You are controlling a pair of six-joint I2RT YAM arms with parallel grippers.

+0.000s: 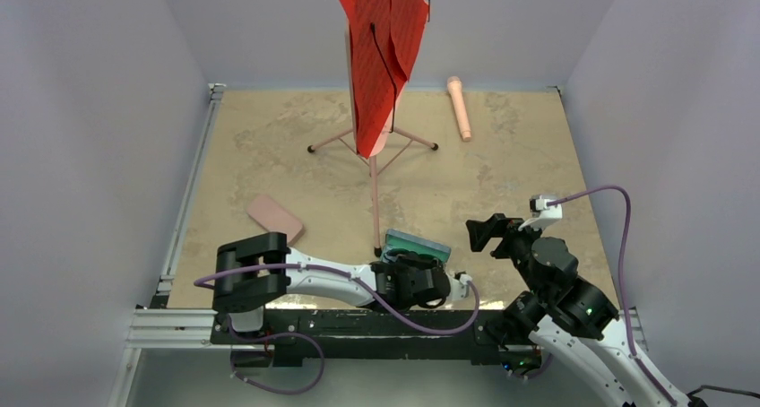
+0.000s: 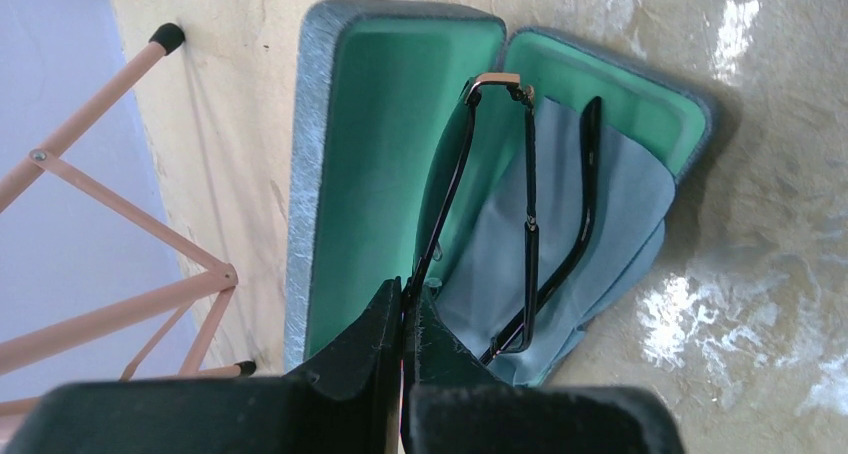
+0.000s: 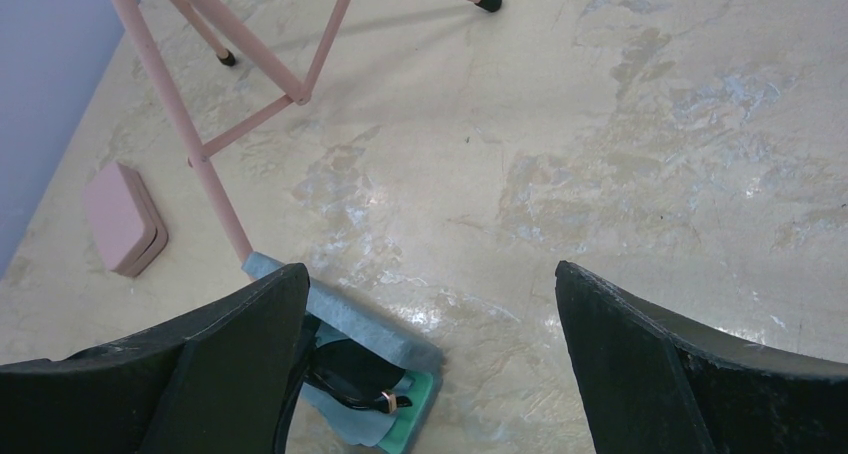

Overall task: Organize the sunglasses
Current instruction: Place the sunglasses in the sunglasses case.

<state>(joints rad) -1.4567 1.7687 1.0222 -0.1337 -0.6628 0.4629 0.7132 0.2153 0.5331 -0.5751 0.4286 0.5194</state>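
Note:
The grey-blue case (image 2: 304, 174) lies open with its green lining up and a blue cloth (image 2: 615, 199) inside. The black sunglasses (image 2: 529, 164) stand in it, arms folded over the cloth. My left gripper (image 2: 405, 309) is shut on their front frame. In the top view the left gripper (image 1: 410, 265) sits over the case (image 1: 418, 243). My right gripper (image 1: 480, 234) is open and empty just right of the case. In the right wrist view it (image 3: 430, 274) hovers over bare table, with the case (image 3: 350, 314) and the sunglasses (image 3: 355, 374) at lower left. The white-framed pair is out of view.
The pink oblong case (image 1: 275, 217) lies shut behind the left arm; it also shows in the right wrist view (image 3: 125, 219). A pink tripod stand (image 1: 374, 169) holding red fabric (image 1: 381, 48) stands mid-table, one leg ending by the grey-blue case. A pink tube (image 1: 460, 108) lies at the back right.

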